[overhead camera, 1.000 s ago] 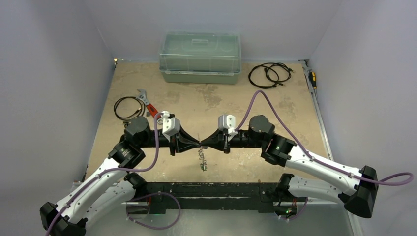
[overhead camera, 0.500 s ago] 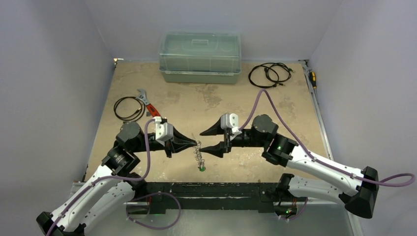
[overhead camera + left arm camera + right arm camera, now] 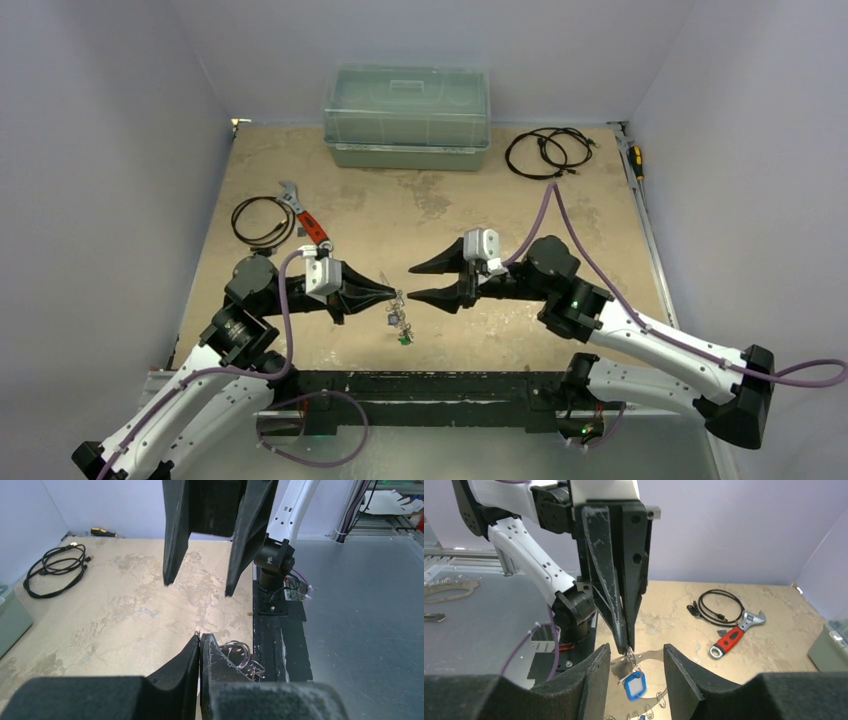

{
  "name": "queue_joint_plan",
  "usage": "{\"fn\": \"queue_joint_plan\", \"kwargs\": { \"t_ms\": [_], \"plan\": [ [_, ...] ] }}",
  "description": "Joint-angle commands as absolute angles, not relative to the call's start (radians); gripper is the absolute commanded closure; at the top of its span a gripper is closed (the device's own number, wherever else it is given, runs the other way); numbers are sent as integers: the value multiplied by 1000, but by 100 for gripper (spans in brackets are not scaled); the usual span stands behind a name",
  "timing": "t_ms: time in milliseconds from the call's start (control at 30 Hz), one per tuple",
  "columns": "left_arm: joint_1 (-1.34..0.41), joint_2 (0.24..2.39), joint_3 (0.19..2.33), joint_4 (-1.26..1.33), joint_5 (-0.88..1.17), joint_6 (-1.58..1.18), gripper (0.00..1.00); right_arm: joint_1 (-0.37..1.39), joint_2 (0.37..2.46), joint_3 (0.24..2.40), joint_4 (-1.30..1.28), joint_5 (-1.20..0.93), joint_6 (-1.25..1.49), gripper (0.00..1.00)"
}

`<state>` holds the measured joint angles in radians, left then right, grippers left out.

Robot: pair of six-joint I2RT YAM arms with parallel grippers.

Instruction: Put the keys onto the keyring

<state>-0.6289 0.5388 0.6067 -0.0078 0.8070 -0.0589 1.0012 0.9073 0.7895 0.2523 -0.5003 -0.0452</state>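
Jaws of the left gripper (image 3: 393,293) pinch the keyring (image 3: 651,653) shut, keys (image 3: 634,686) dangling at 6 o'clock; right gripper (image 3: 411,284), half-open and empty at 3 o'clock, should approach the loop slowly, squarely

This is a robotics lab test cell. A left arm (image 3: 195,372) and a right arm (image 3: 655,340), white-shelled with black joints, are bolted to a black rail (image 3: 420,385) at the near edge of a scuffed tan table (image 3: 420,210). Plain pale walls (image 3: 120,150) box the table in. Purple cables (image 3: 284,310) loop along the arms. Workshop odds lie about (a wrench (image 3: 305,218), a screwdriver (image 3: 636,160), black cable coils (image 3: 545,152), a lidded plastic box (image 3: 407,115)). Beyond the rail, the wrist views show a grey metal bench (image 3: 360,620) and aluminium framing (image 3: 390,525).
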Motion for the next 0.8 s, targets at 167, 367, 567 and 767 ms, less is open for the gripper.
{"fn": "queue_joint_plan", "kwargs": {
  "t_ms": [167,367,567,767],
  "plan": [
    [-625,516,608,74,819,-54,100,1000,997,810,274,-524,-45,55],
    [-625,517,608,74,819,-54,100,1000,1022,827,265,-558,-57,68],
    [-626,517,608,72,814,-51,100,1000,1065,848,273,-613,-59,95],
    [-625,518,611,54,798,-43,100,1000,1066,840,295,-624,-62,100]
  ]
}}
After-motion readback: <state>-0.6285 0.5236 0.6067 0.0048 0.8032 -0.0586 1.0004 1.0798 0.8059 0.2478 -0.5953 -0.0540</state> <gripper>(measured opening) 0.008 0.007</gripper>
